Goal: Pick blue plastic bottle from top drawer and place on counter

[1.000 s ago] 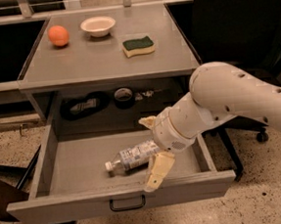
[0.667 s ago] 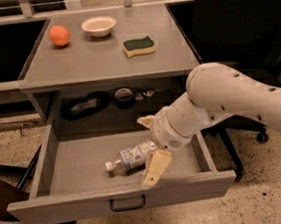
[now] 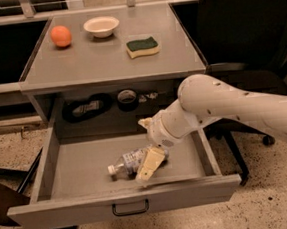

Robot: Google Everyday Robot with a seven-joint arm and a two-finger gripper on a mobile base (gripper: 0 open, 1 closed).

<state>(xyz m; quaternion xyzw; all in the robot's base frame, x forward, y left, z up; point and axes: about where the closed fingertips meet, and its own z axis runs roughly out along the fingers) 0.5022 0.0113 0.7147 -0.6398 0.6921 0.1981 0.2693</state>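
Note:
The blue plastic bottle (image 3: 124,164) lies on its side in the open top drawer (image 3: 77,162), white cap pointing left. My gripper (image 3: 142,149) reaches in from the right on a white arm, low inside the drawer. It is open. Its near cream finger (image 3: 150,164) lies against the bottle's right end, and its far finger (image 3: 144,122) is behind, apart from the bottle. The drawer's front panel carries a dark pull handle (image 3: 130,208). The counter (image 3: 104,62) is the grey top above the drawer.
On the counter stand an orange (image 3: 61,36), a white bowl (image 3: 101,26) and a green-and-yellow sponge (image 3: 142,46). Dark items (image 3: 85,109) sit in the recess behind the drawer. A black office chair (image 3: 242,32) stands to the right.
My gripper has shifted a little to the left, so the near finger now sits closer against the bottle. The bottle has not visibly moved.

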